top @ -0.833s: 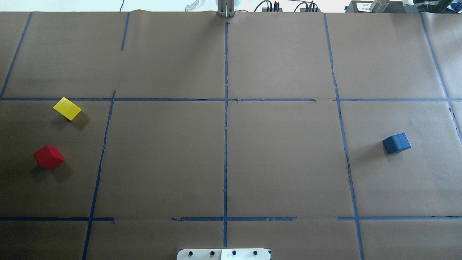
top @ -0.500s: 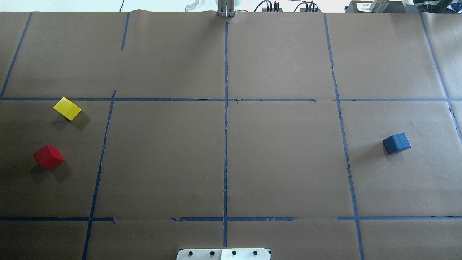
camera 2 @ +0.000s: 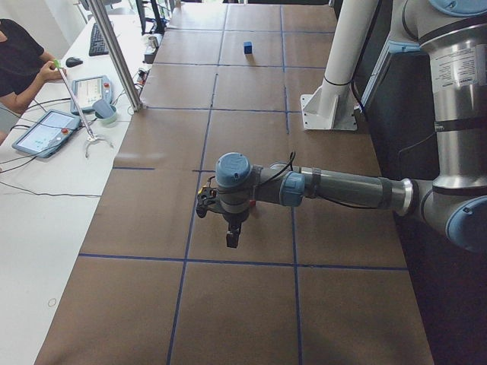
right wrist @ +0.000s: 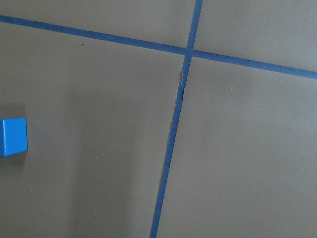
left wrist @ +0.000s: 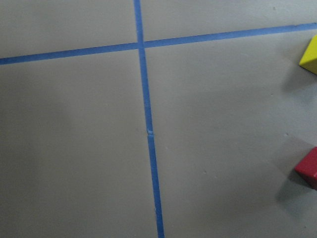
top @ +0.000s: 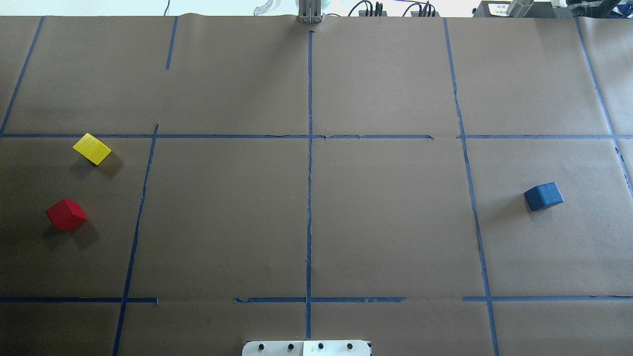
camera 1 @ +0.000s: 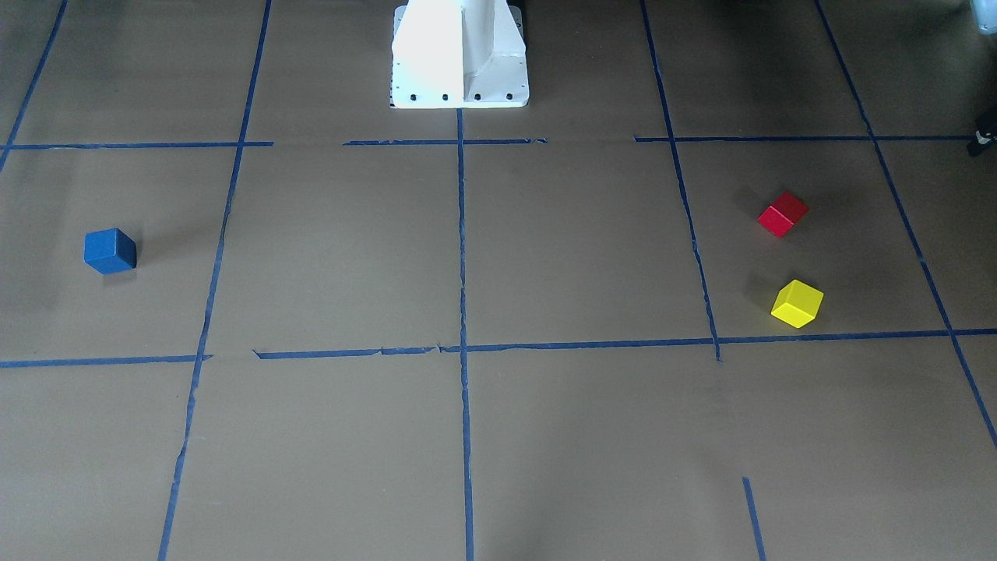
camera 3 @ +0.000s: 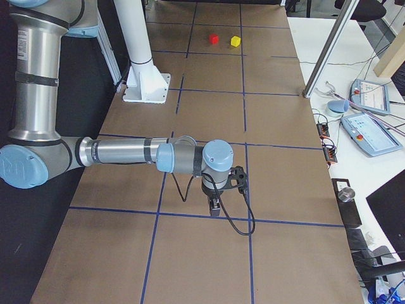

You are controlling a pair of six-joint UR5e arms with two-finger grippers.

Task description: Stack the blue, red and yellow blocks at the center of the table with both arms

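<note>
I read this as the starting layout, split so each arm has work. The red block (top: 66, 214) and yellow block (top: 92, 148) lie near each other well out on the left-arm side of the white pedestal (camera 1: 459, 54), the blue block (top: 543, 196) lies alone well out on its right-arm side, and none is stacked yet on the table (top: 385, 222) ahead of the pedestal. I count three blocks, one per colour, and two pincers, the left gripper (camera 2: 233, 239) and right gripper (camera 3: 215, 206), each hanging over the table (only the side cameras catch them, and both are spread open).
</note>
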